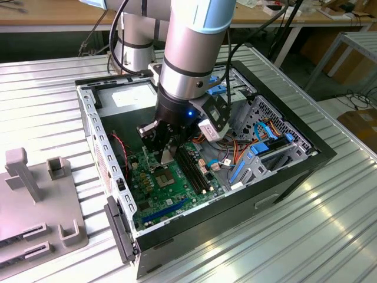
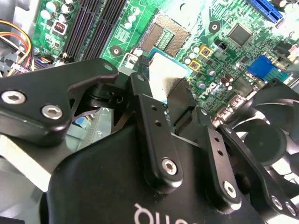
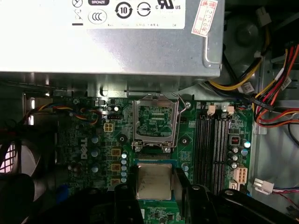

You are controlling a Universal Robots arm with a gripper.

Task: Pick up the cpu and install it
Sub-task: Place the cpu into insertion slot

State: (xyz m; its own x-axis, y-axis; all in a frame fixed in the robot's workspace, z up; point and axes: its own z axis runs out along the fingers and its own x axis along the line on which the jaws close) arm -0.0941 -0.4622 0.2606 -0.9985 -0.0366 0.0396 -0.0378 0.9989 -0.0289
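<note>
The cpu point(image 3: 153, 181), a flat square with a dull silver-grey lid, is pinched by its edges between the gripper's point(image 3: 154, 189) black fingers point(image 3: 122, 198). It is held over the green motherboard point(image 3: 192, 123), just beside the open, pin-filled socket point(image 3: 155, 122). The boxy black case point(image 1: 265, 194) stands on a ribbed metal counter point(image 1: 306, 236).

cpu point(image 3: 153, 181): small flat square chip with a plain silver-grey metal top and a thin green rim. Clamped by two opposite edges in the black tool point(image 3: 154, 187), metal top towards the first wrist view. Held clear of the green motherboard point(image 3: 93, 140), just beside the open socket point(image 3: 155, 122), not seated.
</note>
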